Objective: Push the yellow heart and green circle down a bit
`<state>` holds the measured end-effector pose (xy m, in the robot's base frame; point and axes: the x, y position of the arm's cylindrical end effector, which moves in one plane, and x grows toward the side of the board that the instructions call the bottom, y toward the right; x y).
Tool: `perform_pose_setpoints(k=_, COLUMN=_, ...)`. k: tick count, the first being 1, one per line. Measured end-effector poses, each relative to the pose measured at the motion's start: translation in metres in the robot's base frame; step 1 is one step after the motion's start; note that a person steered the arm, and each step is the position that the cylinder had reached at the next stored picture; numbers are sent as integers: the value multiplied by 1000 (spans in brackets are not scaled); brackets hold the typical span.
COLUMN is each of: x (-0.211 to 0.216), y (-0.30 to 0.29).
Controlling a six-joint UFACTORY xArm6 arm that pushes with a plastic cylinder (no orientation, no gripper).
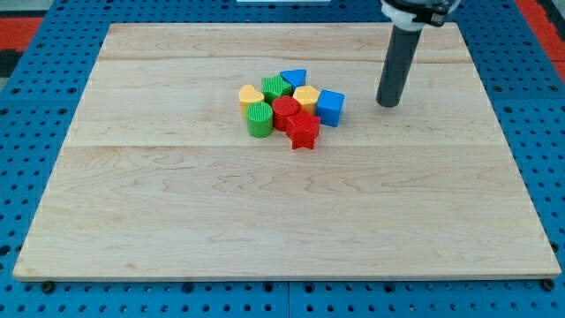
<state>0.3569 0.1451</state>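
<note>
No pincer, just my tip point(387, 104) upper right of centre, off the cluster; risks dragging the green star point(275, 87) along with yellow heart point(251, 95) and green circle point(259, 118)

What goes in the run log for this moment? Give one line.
task: push yellow heart and green circle down | my tip: right of cluster, beyond blue cube, touching nothing | push: not begun

Lab; blue pegboard point(53, 53) under wooden board point(282, 212)
</note>
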Motion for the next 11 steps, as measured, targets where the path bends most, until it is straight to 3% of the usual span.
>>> perform_pose_setpoints(k=1, x=18, y=-55)
perform_pose_setpoints(k=2, x=27, y=-72)
perform_pose_setpoints(k=4, x=37, y=-47)
perform_pose_setpoints(k=5, x=18, y=-47)
perform_pose_setpoints(k=6, x=-35, y=-65)
perform_pose_setpoints(k=7, x=-63, y=-119)
perform_pose_setpoints(k=8, x=-63, y=-168)
perform_pose_setpoints(k=11, x=-33, y=-197)
